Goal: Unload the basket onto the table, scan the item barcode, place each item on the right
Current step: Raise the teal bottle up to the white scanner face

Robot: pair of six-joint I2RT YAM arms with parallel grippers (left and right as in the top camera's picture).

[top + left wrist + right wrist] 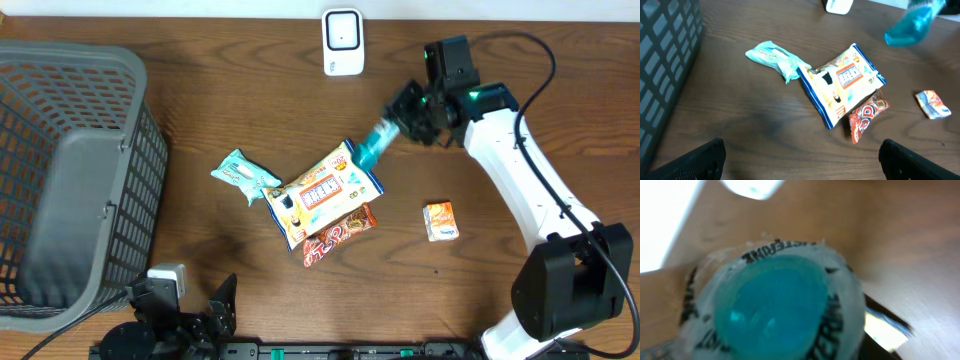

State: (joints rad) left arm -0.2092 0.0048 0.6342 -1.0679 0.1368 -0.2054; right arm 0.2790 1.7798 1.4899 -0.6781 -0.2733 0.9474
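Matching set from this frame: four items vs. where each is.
Items:
1. blue bottle
2. white scanner
3. grey basket
4. orange box

Places:
A. far edge of the table
B. left side
C. in the right end effector
D. right of the snack pile

Pairs: 1-C, 2-A, 3-B, 4-D

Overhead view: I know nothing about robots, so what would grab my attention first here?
The bright blue bottle stands out most, clamped in the right gripper just right of the middle of the table. Next comes the big gray basket filling the left side. A loose pile of colorful snack packets lies in the middle, with a small white scanner at the far edge.
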